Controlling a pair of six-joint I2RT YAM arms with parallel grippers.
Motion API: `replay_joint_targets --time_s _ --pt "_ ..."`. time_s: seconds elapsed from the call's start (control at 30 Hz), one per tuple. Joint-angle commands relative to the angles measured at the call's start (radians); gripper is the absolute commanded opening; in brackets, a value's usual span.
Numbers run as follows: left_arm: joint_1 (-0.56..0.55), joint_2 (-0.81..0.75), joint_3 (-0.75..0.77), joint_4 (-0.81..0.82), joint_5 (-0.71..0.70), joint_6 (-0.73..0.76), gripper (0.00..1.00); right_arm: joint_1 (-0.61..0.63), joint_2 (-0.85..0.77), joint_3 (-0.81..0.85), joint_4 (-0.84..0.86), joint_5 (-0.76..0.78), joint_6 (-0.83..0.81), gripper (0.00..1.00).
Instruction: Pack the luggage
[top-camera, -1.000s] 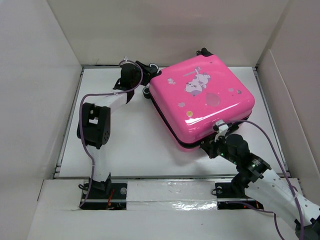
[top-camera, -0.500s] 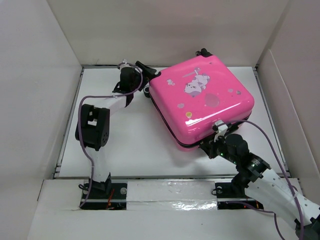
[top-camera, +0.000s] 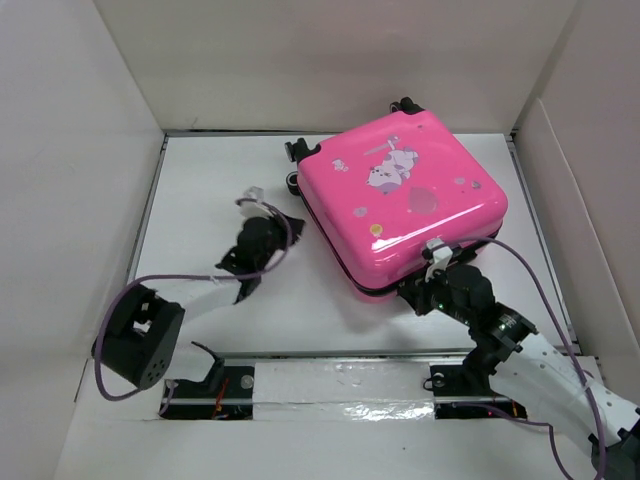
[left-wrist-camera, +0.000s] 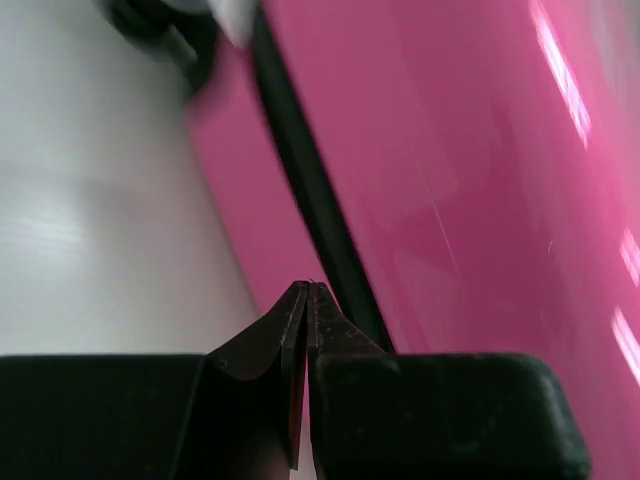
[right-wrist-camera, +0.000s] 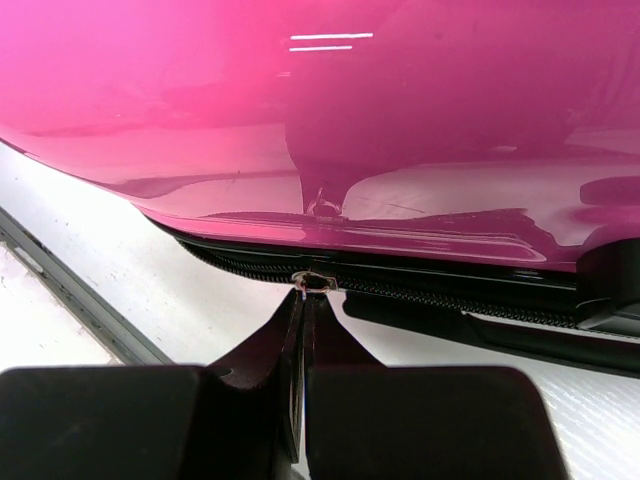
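Right tool (right-wrist-camera: 305, 300) clenched on zipper pull (right-wrist-camera: 313, 280) at near edge of luggage (top-camera: 410, 200). Left tool (left-wrist-camera: 305, 292) clenched, empty, tips just beside its left side. Luggage shut, flat on table (top-camera: 220, 190) far right, turned diagonal, cartoon print up, wheels (top-camera: 298, 150) facing far left

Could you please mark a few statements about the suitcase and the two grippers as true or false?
1. The suitcase lies closed on the table. True.
2. The left gripper is open. False: it is shut and empty.
3. The left gripper rests on top of the suitcase. False: it is beside the suitcase, to its left.
4. The right gripper is shut on the zipper pull. True.
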Motion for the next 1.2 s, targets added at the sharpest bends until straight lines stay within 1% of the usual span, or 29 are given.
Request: replay_joint_targets --time_s 0.0,0.03,0.07,0.1,0.23,0.33,0.47,0.53,0.63,0.67,0.77,0.8,0.9,0.97,1.0,1.03,1.07,1.1,1.13,1.17 --pt "-0.28 -0.029 -0.053 0.09 -0.027 0.148 0.0 0.0 0.014 0.07 0.132 0.03 -0.009 0.0" --pt "-0.333 -0.024 -0.053 0.083 -0.062 0.157 0.0 0.0 0.017 0.074 0.123 0.03 -0.011 0.0" --pt "-0.404 -0.02 -0.053 0.084 -0.068 0.162 0.0 0.0 0.02 0.079 0.123 0.025 -0.012 0.0" --pt "-0.427 -0.013 -0.047 0.096 -0.067 0.156 0.0 0.0 0.021 0.082 0.117 0.024 -0.014 0.0" --pt "-0.475 0.014 -0.009 0.129 -0.032 0.174 0.0 0.0 0.018 0.083 0.105 0.013 -0.003 0.0" --pt "-0.507 0.068 0.054 0.123 -0.026 0.209 0.0 0.0 0.014 0.08 0.105 0.001 0.003 0.0" --pt "-0.547 0.122 0.092 0.176 0.019 0.208 0.0 0.012 0.038 0.08 0.108 -0.03 0.011 0.0" --pt "-0.578 0.145 0.1 0.201 0.016 0.197 0.0 0.046 0.063 0.076 0.126 -0.038 0.029 0.0" --pt "-0.578 0.186 0.137 0.21 0.001 0.176 0.0 0.158 0.106 0.076 0.163 -0.009 0.075 0.0" --pt "-0.578 0.194 0.151 0.213 -0.001 0.159 0.0 0.24 0.139 0.082 0.166 0.011 0.092 0.0" --pt "-0.578 0.22 0.193 0.201 -0.015 0.154 0.0 0.368 0.17 0.111 0.161 0.137 0.153 0.0" --pt "-0.578 0.238 0.207 0.192 -0.013 0.154 0.0 0.433 0.178 0.119 0.16 0.201 0.169 0.0" --pt "-0.578 0.278 0.259 0.176 0.022 0.16 0.0 0.51 0.196 0.14 0.184 0.289 0.215 0.0" --pt "-0.578 0.299 0.299 0.16 0.06 0.16 0.0 0.52 0.224 0.151 0.242 0.315 0.224 0.0" --pt "-0.566 0.318 0.31 0.158 0.074 0.156 0.0 0.529 0.241 0.16 0.262 0.367 0.231 0.0" --pt "-0.555 0.329 0.319 0.156 0.083 0.156 0.0 0.529 0.282 0.157 0.351 0.393 0.248 0.0" --pt "-0.555 0.335 0.332 0.156 0.083 0.153 0.0 0.529 0.302 0.153 0.393 0.431 0.253 0.0" --pt "-0.546 0.339 0.333 0.159 0.115 0.153 0.0 0.529 0.319 0.151 0.423 0.499 0.256 0.0" --pt "-0.546 0.341 0.33 0.163 0.111 0.156 0.0 0.529 0.346 0.146 0.451 0.528 0.274 0.0" --pt "-0.53 0.335 0.315 0.158 0.103 0.156 0.0 0.529 0.357 0.136 0.544 0.557 0.276 0.0"
